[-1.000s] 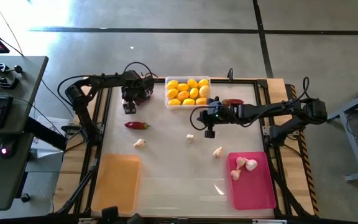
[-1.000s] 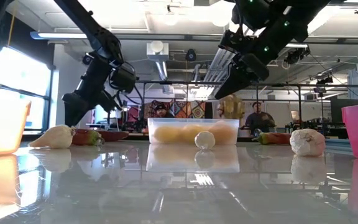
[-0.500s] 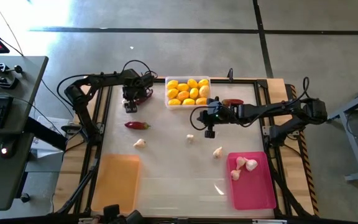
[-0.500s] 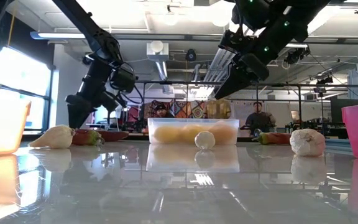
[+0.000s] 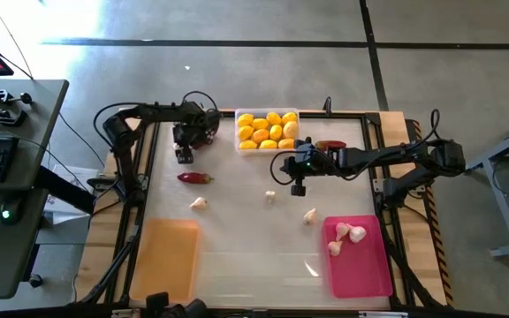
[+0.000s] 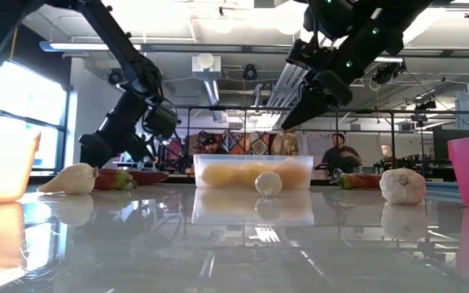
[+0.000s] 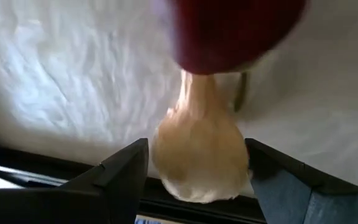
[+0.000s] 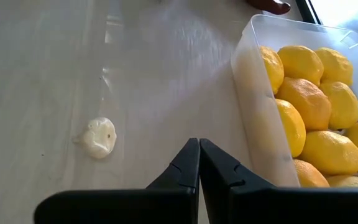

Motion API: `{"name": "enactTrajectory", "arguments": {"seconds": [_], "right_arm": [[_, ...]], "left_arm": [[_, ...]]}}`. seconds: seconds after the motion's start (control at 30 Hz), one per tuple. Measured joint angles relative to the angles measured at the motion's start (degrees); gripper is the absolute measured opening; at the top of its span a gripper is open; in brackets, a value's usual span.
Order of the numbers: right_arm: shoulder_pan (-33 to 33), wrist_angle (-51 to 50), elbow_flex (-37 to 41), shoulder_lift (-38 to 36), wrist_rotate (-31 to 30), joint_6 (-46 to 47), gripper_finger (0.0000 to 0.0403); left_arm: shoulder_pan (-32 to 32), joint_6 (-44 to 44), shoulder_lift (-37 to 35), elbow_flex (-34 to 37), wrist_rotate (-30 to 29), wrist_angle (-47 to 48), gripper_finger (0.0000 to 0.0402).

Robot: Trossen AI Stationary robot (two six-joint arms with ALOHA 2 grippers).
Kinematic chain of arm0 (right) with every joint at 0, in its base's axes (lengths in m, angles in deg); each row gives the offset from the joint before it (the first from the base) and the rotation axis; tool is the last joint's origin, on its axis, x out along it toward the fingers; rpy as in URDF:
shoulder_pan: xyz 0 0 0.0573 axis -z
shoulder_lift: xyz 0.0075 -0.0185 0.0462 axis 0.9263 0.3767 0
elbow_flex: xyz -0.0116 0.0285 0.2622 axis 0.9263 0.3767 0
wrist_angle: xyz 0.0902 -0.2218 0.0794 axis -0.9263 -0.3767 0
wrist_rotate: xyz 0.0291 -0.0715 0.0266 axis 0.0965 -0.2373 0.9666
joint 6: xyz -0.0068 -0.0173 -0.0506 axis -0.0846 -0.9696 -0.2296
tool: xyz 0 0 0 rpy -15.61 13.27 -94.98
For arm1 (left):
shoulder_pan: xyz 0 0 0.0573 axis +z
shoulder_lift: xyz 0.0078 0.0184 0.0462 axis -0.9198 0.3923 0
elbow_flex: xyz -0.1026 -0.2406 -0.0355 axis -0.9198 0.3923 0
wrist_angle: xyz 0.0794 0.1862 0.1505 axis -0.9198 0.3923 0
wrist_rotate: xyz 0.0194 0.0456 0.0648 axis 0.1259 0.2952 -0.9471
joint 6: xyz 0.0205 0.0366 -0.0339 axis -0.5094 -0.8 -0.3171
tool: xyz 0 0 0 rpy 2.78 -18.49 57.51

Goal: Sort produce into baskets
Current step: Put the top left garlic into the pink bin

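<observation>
Clear tray (image 5: 268, 148) full of yellow lemons (image 5: 268, 129) just beyond the shut right tool (image 5: 297, 188), loose garlic bulbs (image 5: 270, 197) near it, red chili (image 5: 195, 177) below the open left tool (image 5: 183, 155), pink tray (image 5: 365, 265) holding garlic, orange tray (image 5: 164, 261) bare

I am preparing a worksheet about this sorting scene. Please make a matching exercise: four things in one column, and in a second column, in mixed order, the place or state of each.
Things:
1. clear tray
2. pink tray
3. orange tray
4. right gripper

Place or state:
A. holds a few garlic bulbs
B. jaws shut, beside the clear tray
C. filled with lemons
D. holds no produce

Pairs: 1-C, 2-A, 3-D, 4-B
</observation>
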Motion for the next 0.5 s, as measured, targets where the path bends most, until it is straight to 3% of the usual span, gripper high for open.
{"name": "enactTrajectory", "arguments": {"seconds": [0.23, 0.5], "right_arm": [[0.0, 0.0, 0.0, 0.0, 0.0, 0.0, 0.0000], [0.0, 0.0, 0.0, 0.0, 0.0, 0.0, 0.0000]], "left_arm": [[-0.4, 1.9, -0.4, 0.0, -1.1, 2.7, 0.0221], [-0.4, 2.3, -2.1, 0.0, -0.7, 2.8, 0.0119]]}}
